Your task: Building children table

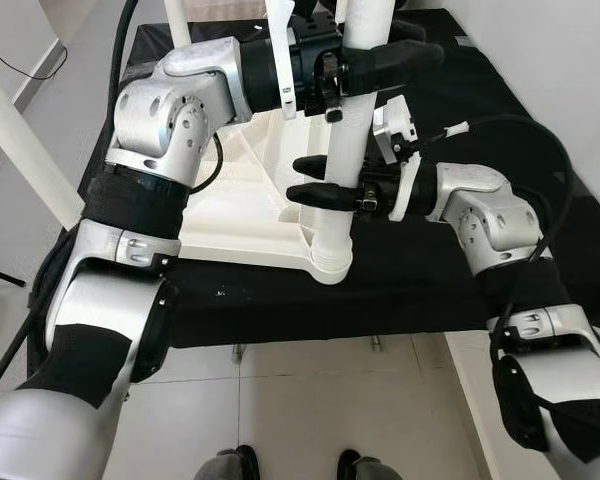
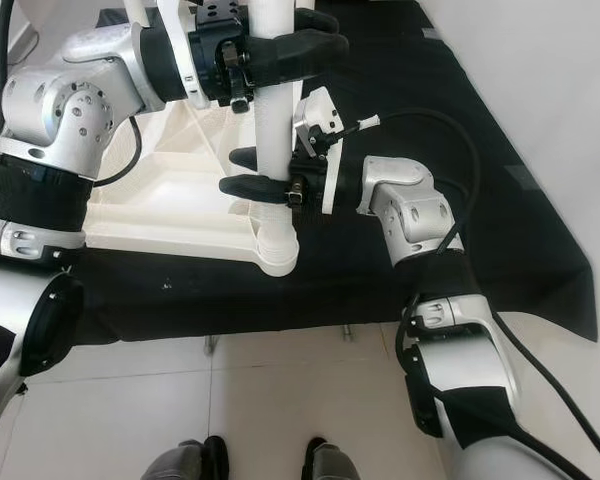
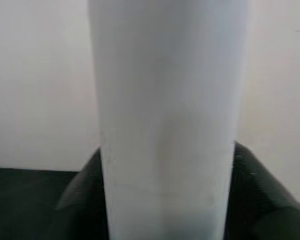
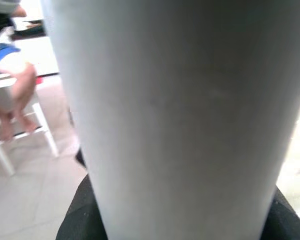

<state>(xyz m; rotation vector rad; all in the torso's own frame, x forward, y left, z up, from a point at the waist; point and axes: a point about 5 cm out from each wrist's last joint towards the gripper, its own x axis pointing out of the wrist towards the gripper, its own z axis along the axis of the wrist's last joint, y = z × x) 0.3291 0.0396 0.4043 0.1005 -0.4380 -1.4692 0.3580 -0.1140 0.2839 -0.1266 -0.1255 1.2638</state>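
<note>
The left gripper (image 1: 380,62) clamps the white table leg (image 1: 348,130) high up and the right gripper (image 1: 315,180) clamps it lower, the leg standing upright in the corner socket of the upturned white tabletop (image 1: 242,215) on the black cloth (image 1: 420,290).

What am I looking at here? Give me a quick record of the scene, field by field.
Work surface: black cloth over a table
Main piece: white tabletop, lying upside down
Part being fitted: white leg, upright in the tabletop's near corner socket
Left gripper: jaws shut around the leg, higher up
Right gripper: jaws shut around the leg, lower down
Floor: pale tiles
</note>
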